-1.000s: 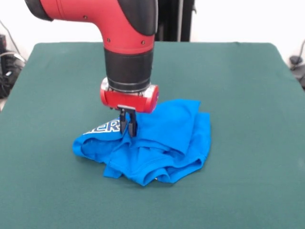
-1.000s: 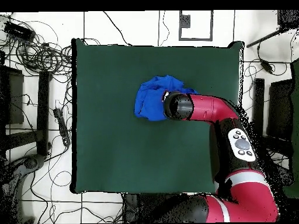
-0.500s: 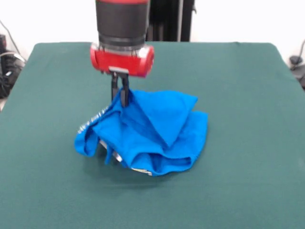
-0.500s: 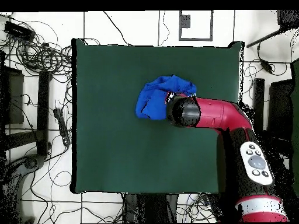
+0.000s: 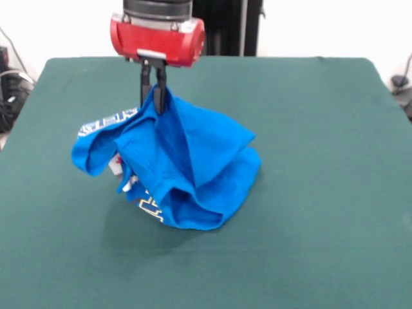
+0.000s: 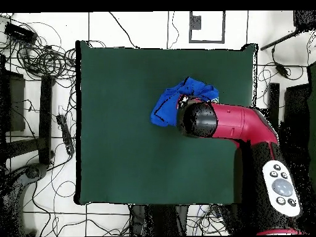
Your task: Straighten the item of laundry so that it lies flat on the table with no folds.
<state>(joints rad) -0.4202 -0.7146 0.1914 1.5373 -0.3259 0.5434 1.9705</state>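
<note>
Gripper (image 5: 153,96) at the upper left pinches the crumpled bright blue T-shirt (image 5: 180,170) above the middle of the dark green cloth table (image 5: 322,193), so it should probably lift slowly.

white tiled floor (image 6: 111,28) strewn with black cables (image 6: 37,52) around the table.

Arm rises vertically, red wrist housing above the gripper (image 5: 153,96), its black fingers apparently pinched together, pointing straight down.
</note>
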